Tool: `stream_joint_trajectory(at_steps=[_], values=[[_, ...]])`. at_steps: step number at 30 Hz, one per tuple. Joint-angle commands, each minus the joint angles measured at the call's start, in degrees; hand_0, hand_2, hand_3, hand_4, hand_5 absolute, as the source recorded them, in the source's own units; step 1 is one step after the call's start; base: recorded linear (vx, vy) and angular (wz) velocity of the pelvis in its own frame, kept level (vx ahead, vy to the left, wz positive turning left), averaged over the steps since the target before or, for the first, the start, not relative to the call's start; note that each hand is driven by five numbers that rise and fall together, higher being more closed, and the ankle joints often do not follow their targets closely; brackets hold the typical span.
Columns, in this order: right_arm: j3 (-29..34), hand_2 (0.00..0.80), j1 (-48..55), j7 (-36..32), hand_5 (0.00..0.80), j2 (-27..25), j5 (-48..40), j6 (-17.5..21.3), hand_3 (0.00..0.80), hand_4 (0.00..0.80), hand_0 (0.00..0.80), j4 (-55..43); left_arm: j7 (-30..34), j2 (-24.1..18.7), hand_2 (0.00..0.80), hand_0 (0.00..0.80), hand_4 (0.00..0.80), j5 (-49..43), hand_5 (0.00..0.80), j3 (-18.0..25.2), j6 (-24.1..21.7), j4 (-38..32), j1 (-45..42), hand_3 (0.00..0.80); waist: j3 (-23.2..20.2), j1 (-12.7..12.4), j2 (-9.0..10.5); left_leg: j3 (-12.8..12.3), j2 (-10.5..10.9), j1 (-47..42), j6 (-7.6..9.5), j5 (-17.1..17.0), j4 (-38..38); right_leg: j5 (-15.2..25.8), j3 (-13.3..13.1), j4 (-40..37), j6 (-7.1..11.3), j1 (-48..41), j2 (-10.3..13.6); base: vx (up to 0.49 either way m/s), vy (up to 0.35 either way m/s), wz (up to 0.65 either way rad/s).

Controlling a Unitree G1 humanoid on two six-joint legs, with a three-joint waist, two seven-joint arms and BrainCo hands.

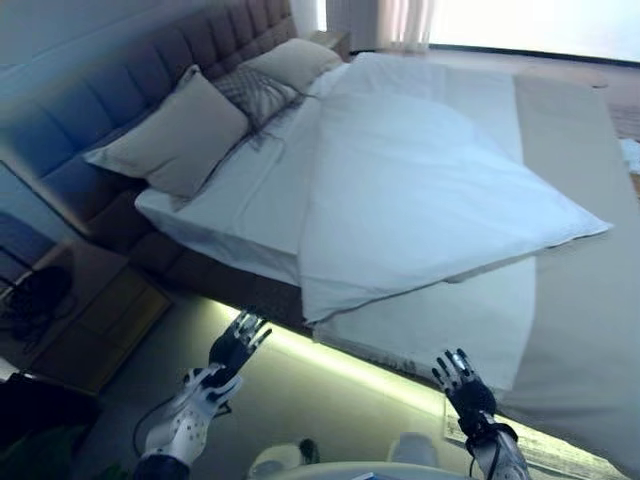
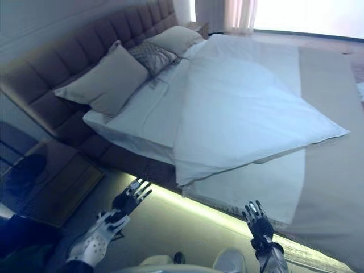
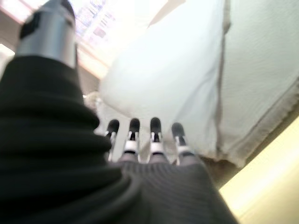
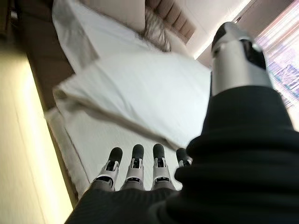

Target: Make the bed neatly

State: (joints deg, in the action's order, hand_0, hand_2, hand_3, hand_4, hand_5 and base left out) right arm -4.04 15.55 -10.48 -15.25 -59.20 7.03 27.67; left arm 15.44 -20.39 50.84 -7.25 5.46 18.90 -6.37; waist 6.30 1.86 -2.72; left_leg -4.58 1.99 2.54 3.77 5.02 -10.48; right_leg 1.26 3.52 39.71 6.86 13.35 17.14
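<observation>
Left hand: the left hand [image 1: 237, 346] is raised over the floor short of the bed's near edge, fingers straight and spread, holding nothing.
Right hand: the right hand [image 1: 463, 384] is raised the same way near the bed's lower corner, fingers extended, empty, apart from the bedding.
Bed edge: a lit strip [image 1: 330, 362] glows along the base under the mattress side.
Duvet: the white duvet [image 1: 420, 190] lies skewed across the bed, one corner hanging over the near side, another pointing toward the foot; the sheet [image 1: 250, 200] is bare beside it.
Bed runner: a beige runner [image 1: 575, 250] covers the foot end.
Pillows: a large beige pillow [image 1: 175, 135], a patterned cushion [image 1: 258, 93] and another pillow [image 1: 295, 62] lean at the padded headboard [image 1: 120, 95].
Nightstand: a nightstand [image 1: 85, 310] stands beside the head.
</observation>
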Motion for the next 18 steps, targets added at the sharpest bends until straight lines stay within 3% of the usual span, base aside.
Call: stream_joint_trajectory(at_steps=[1,4,7,10,14,15,18], values=[[1.5,0.0,-0.1,-0.4,0.0,0.2,-2.0,3.5,0.0,0.0,0.0,-4.5,0.5,-2.6,0.0,0.0,0.0,2.0,0.0,2.4,0.5,-5.9,-1.5,0.0,-0.4,-0.1,3.29,2.0,3.9,-5.7,0.16,1.1,3.4,15.7,1.6,-12.3,2.63,2.4,-1.8,0.309,-0.208,-0.05],[2.2,0.0,-1.7,-0.9,0.0,-0.3,-3.6,3.9,0.0,0.0,0.0,-2.3,0.1,-3.2,0.0,0.0,0.0,1.7,0.0,1.7,0.9,-5.6,-0.8,0.0,-0.1,0.7,5.55,4.3,5.4,-7.9,-0.68,4.7,2.6,17.3,2.0,-29.3,3.92,1.2,-0.8,0.35,-0.25,0.02],[1.9,0.0,-3.9,0.2,0.0,-0.3,-3.6,2.6,0.0,0.0,0.0,-1.0,-0.7,-3.5,0.0,0.0,0.0,1.8,0.0,2.1,1.9,-5.7,-0.4,0.0,0.2,1.1,5.27,5.1,4.3,-9.8,-1.13,6.6,2.2,17.7,3.5,-41.2,4.97,1.1,-1.7,0.37,-0.213,0.04],[1.6,0.0,-3.1,0.0,0.0,0.4,-2.2,1.3,0.0,0.0,0.0,-1.4,-1.5,-3.4,0.0,0.0,0.0,1.8,0.0,3.0,2.4,-5.7,-1.1,0.0,0.6,1.6,5.2,5.0,3.5,-11.4,-0.39,7.8,1.9,19.1,4.6,-43.0,5.46,3.6,-2.1,0.366,-0.181,0.08],[1.2,0.0,-1.4,-0.9,0.0,0.9,-1.1,0.7,0.0,0.0,0.0,-1.9,-0.5,-2.9,0.0,0.0,0.0,0.6,0.0,4.1,2.1,-6.6,-4.1,0.0,0.6,1.5,6.76,4.3,3.5,-12.5,0.26,11.0,-0.5,20.7,4.6,-39.4,5.78,3.3,-1.6,0.321,-0.204,0.28],[1.5,0.0,-0.8,-1.4,0.0,0.6,-1.2,0.5,0.0,0.0,0.0,-1.9,0.6,-2.9,0.0,0.0,0.0,0.0,0.0,4.4,1.6,-7.0,-5.9,0.0,0.1,1.2,6.97,4.0,2.8,-12.3,0.02,11.3,-1.2,17.7,4.7,-38.4,5.19,1.6,-2.2,0.302,-0.238,0.36],[1.7,0.0,-0.4,0.1,0.0,-0.5,-1.2,-0.7,0.0,0.0,0.0,-2.6,1.1,-2.8,0.0,0.0,0.0,0.3,0.0,5.3,2.0,-8.0,-8.3,0.0,-1.0,1.4,6.64,4.2,-0.2,-14.1,-1.99,9.8,-2.4,15.3,3.3,-36.2,4.64,0.3,-4.2,0.285,-0.265,0.33]])
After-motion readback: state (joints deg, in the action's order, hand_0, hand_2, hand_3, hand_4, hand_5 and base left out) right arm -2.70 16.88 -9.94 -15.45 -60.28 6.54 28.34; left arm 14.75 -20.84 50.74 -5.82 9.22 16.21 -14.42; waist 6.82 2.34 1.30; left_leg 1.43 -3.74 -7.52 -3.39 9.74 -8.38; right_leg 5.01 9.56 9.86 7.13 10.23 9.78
